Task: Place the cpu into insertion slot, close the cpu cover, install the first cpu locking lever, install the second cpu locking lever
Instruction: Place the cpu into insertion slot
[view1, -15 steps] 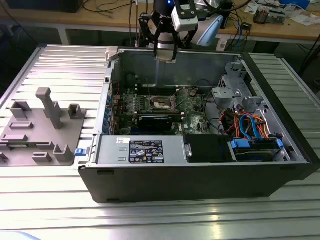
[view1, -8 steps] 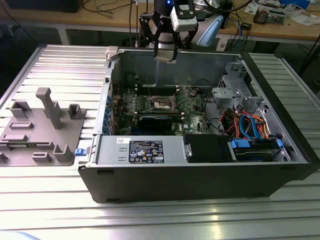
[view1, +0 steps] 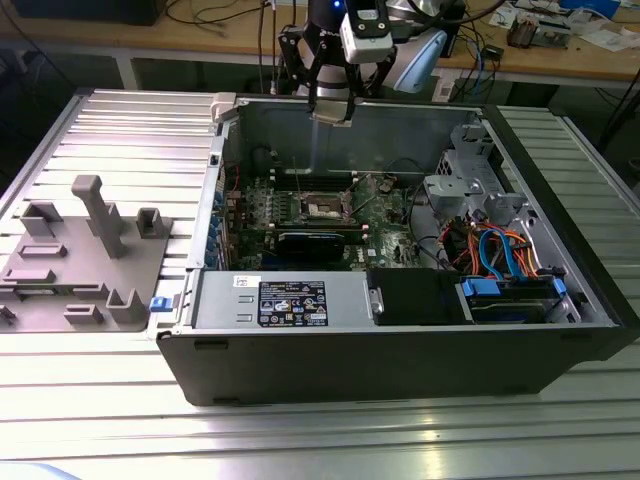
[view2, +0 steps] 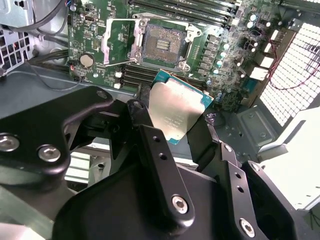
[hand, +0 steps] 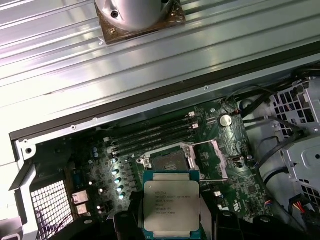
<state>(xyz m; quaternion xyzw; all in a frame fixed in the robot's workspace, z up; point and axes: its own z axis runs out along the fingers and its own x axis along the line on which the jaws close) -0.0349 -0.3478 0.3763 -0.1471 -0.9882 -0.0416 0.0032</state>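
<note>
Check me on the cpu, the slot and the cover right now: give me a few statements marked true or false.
1. The tool grips the cpu by its edges. True.
2. The cpu sits in the insertion slot. False: the slot is empty; the cpu is held clear of the motherboard.
3. The cpu cover is shut over the slot. False: it stands swung open beside it.
4. The cpu's silver top faces both wrist cameras. True.

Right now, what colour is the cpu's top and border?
The cpu has a silver-grey top with a teal-green border, clearest in the first wrist view.
</note>
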